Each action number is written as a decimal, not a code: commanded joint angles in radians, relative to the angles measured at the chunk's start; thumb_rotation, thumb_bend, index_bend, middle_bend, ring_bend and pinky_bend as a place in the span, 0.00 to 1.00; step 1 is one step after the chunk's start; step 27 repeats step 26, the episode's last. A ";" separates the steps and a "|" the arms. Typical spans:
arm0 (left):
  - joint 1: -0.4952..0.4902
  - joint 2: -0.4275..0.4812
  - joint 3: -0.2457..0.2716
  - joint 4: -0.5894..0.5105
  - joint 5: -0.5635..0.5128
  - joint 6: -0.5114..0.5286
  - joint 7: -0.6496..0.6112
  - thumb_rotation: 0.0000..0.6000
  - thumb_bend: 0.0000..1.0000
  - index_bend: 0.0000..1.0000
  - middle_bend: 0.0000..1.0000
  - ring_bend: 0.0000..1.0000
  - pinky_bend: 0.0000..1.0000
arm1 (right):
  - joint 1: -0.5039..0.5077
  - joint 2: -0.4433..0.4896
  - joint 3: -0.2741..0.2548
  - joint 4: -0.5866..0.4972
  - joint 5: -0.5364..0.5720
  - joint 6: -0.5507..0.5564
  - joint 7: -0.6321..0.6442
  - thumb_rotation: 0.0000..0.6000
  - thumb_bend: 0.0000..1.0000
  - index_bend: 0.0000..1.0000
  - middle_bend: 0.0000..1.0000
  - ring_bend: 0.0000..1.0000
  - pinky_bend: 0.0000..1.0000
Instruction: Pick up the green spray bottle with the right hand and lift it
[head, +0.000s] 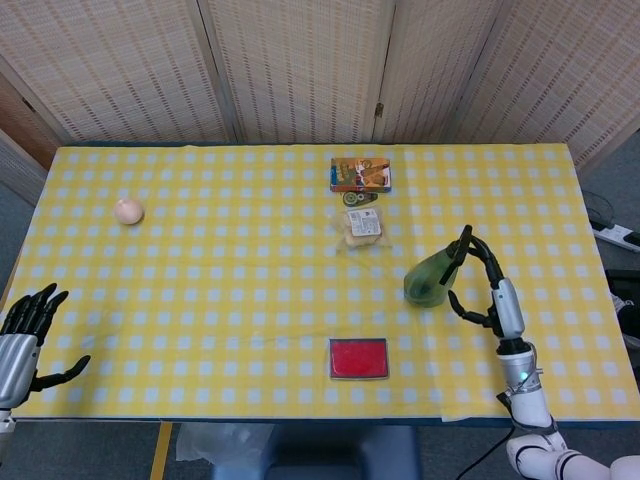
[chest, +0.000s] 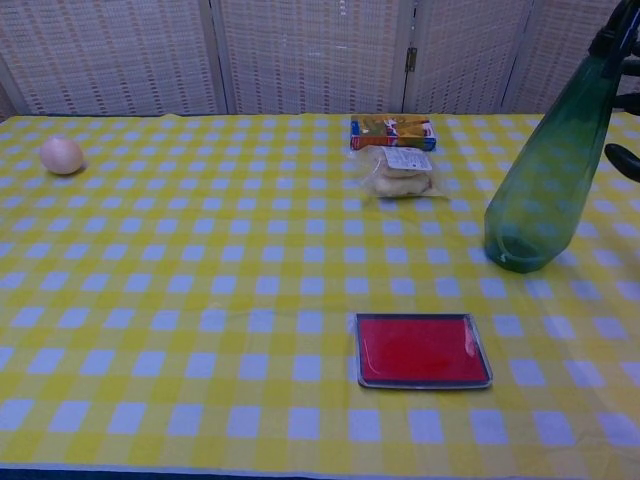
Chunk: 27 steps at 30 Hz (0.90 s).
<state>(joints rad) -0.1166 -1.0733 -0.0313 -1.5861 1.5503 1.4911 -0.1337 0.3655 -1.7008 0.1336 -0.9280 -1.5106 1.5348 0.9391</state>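
The green spray bottle (head: 428, 280) stands on the right part of the yellow checked table, its base on the cloth and its neck tilted to the right. In the chest view the green spray bottle (chest: 540, 180) leans toward the frame's right edge. My right hand (head: 495, 290) is just right of it with fingers apart. The upper fingers reach the bottle's black nozzle, while the thumb (chest: 625, 158) stays clear of the body. My left hand (head: 22, 338) hovers open off the table's front left corner, holding nothing.
A flat red case (head: 358, 358) lies in front of the bottle to its left. A bagged snack (head: 363, 226) and a colourful box (head: 360, 174) lie behind it. A pale egg-like ball (head: 128, 211) sits at the far left. The table's front edge is near my right forearm.
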 joint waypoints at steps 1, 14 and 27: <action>0.001 0.000 0.000 0.000 0.003 0.003 0.003 0.83 0.26 0.00 0.01 0.01 0.03 | -0.024 0.038 -0.013 -0.032 -0.005 0.006 -0.038 1.00 0.41 0.00 0.06 0.12 0.02; 0.007 -0.035 -0.014 0.032 0.024 0.055 0.052 0.82 0.26 0.00 0.01 0.00 0.01 | -0.205 0.425 -0.134 -0.536 0.079 -0.021 -0.867 1.00 0.41 0.00 0.00 0.02 0.00; 0.002 -0.052 -0.018 0.034 0.004 0.038 0.103 0.83 0.26 0.00 0.01 0.00 0.01 | -0.237 0.523 -0.124 -0.674 0.121 -0.061 -0.981 1.00 0.41 0.00 0.00 0.00 0.00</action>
